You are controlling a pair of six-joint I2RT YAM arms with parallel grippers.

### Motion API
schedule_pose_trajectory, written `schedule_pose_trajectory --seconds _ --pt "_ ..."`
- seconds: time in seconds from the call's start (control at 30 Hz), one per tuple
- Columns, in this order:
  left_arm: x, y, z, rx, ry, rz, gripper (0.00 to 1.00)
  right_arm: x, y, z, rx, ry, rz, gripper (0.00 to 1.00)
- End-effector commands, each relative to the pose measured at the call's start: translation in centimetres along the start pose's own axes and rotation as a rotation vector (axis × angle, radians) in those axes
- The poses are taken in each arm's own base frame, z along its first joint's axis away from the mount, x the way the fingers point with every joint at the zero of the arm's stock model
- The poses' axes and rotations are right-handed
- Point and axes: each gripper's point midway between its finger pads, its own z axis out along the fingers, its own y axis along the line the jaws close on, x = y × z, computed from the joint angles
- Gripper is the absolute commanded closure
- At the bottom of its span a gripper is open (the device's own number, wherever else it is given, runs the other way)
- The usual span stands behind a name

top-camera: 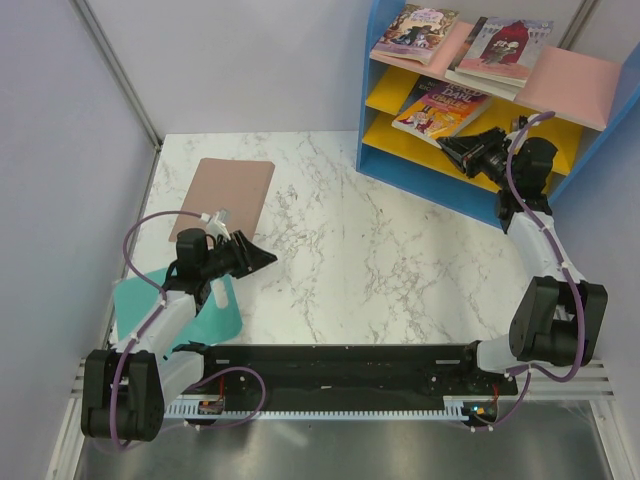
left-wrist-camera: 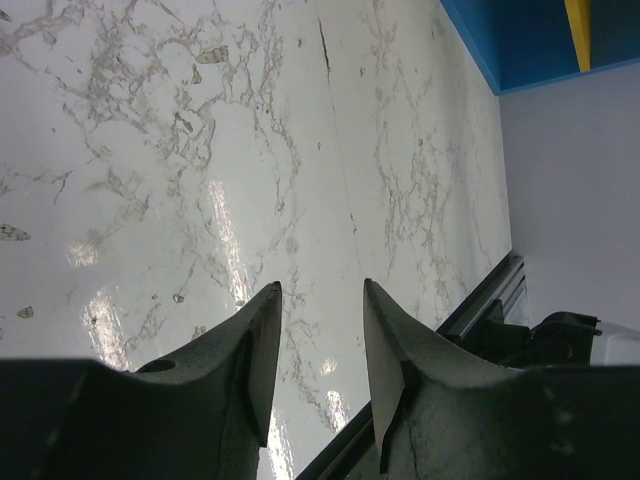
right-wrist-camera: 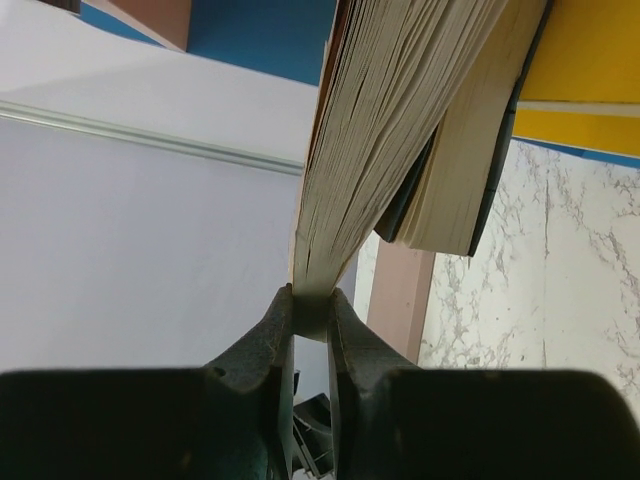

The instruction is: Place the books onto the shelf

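The right end effector is clamped on the near edge of the yellow-purple book. That book lies on a yellow board of the shelf at far right, perhaps atop another book. The left end effector hovers near left over the desk, fingers apart and empty.

shelf: blue frame, yellow boards | table: white grey-veined marble | book: yellow-purple
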Motion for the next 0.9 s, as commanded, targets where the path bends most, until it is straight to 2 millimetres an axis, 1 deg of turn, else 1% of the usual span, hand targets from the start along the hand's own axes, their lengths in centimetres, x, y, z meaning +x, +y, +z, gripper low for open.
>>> schedule_pose_trajectory --seconds 0.0,0.07,0.23,0.43,0.6,0.73,0.87 --pt "0.1 -0.4 0.1 0.034 0.001 0.036 0.55 -1.5 2.9 -1.0 -0.072 -0.084 -0.05 0.88" --pt "0.1 -0.3 0.1 0.032 0.001 0.035 0.55 -1.4 3.1 -0.9 -0.086 -0.07 -0.05 0.91" --pt "0.2 -0.3 0.2 0.033 0.004 0.033 0.55 -0.9 3.2 -0.7 -0.095 -0.024 -0.053 0.93" --pt "0.4 -0.1 0.2 0.031 0.007 0.028 0.55 0.0 3.5 -0.3 -0.098 0.016 -0.068 0.93" --pt "0.7 0.0 0.3 0.03 0.014 0.022 0.56 1.1 3.8 0.3 -0.097 0.064 -0.081 0.94" --pt "0.7 0.1 0.3 0.028 0.014 0.021 0.56 1.7 3.4 0.2 -0.07 0.081 -0.091 0.94" --pt "0.8 0.2 0.3 0.027 0.016 0.019 0.56 2.2 2.5 0.0 -0.039 0.093 -0.096 0.94"
